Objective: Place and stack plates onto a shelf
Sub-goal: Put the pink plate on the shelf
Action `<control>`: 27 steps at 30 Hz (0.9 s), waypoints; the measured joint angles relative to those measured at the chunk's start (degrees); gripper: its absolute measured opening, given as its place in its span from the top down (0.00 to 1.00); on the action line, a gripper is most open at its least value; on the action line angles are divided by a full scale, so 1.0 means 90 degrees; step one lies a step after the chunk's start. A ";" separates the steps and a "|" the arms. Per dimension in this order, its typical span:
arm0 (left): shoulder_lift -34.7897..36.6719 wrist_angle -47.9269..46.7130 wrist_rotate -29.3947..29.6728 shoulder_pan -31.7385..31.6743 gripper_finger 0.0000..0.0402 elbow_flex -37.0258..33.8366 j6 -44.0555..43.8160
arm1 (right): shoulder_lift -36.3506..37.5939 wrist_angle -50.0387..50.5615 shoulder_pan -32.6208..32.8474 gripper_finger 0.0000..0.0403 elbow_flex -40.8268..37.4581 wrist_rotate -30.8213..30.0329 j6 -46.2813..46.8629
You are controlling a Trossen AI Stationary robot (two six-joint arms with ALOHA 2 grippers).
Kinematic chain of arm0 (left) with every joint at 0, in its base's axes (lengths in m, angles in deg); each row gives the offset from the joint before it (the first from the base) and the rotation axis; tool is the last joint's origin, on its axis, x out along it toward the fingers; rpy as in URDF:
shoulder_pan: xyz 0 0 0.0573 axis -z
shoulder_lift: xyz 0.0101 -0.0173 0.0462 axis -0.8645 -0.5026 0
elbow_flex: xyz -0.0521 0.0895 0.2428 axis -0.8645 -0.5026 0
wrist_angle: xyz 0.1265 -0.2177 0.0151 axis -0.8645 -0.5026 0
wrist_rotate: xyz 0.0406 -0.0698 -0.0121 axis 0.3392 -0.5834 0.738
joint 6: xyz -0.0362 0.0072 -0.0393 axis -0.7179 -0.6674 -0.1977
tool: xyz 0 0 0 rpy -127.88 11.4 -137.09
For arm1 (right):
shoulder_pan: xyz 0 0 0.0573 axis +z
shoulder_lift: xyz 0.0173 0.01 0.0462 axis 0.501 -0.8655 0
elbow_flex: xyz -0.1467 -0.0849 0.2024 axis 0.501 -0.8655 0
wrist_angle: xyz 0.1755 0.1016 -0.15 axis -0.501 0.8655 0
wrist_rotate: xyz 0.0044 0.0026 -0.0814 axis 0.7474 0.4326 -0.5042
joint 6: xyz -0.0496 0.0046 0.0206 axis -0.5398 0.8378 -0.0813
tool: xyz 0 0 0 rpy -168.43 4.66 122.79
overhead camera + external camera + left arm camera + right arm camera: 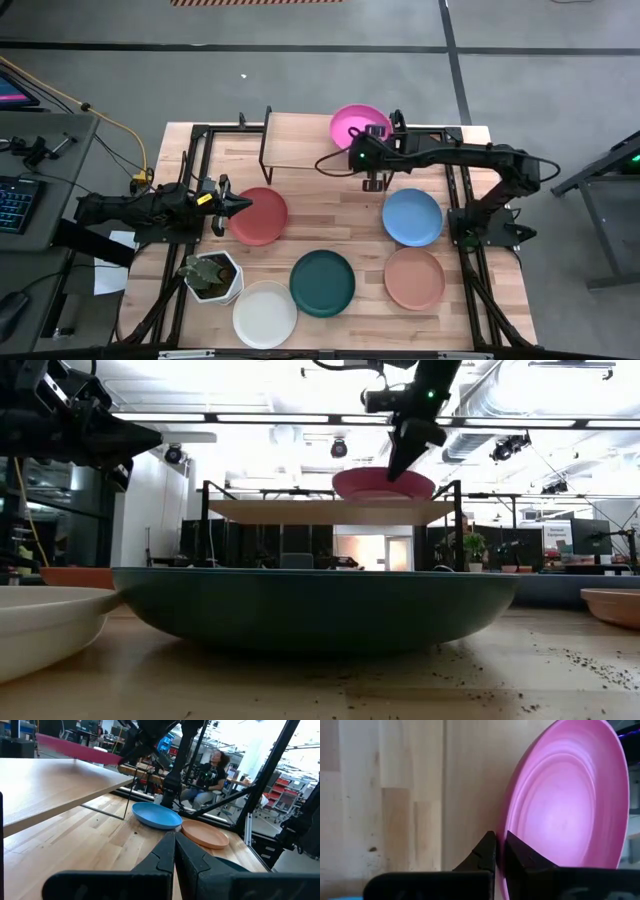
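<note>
The magenta pink plate [358, 126] sits on the shelf [300, 145], toward the shelf's right end, still held tilted with one side raised off the board. The right gripper [374, 131] has its fingers pinched nearly shut on the plate's rim, one finger inside and one outside the lip, as the right wrist view shows.

Step in hand, as judged: release of the first plate. To do it well, the fingers should open only once the plate rests fully on the board, then lift clear straight along the rim so the lip is not dragged toward the shelf edge. The plate lies close to the right end, so any sideways pull risks tipping it off.

The left gripper [222, 201] hovers at the left edge of the red plate [260, 215] on the table; its fingertips meet with nothing between them in the left wrist view.

Five plates remain on the tabletop: red, light blue plate [412, 216], salmon plate [414, 278], dark teal plate [322, 283] and white plate [265, 314]. The potted plant [210, 276] stands just beside the white plate.
</note>
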 joint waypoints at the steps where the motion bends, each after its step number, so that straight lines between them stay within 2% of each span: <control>1: 0.0000 0.0002 0.0000 -0.0002 1.00 0.0000 0.0000 | -0.0036 -0.0010 0.0000 1.00 0.0000 0.0112 0.0054; 6: 0.0000 0.0000 0.0000 -0.0002 1.00 0.0000 0.0001 | -0.0246 -0.0006 0.0056 1.00 0.0002 0.0256 0.0168; 14: 0.0002 0.0002 -0.0002 -0.0002 1.00 0.0000 0.0000 | -0.0346 0.0071 0.0034 1.00 0.0002 -0.0336 0.0185; 22: 0.0000 0.0002 0.0000 -0.0002 1.00 0.0000 0.0002 | -0.0346 0.0071 0.0044 1.00 0.0002 0.0094 0.0372; 27: 0.0000 0.0002 0.0000 0.0000 1.00 0.0000 0.0002 | -0.0346 0.0152 0.0088 1.00 0.0002 0.0103 0.0450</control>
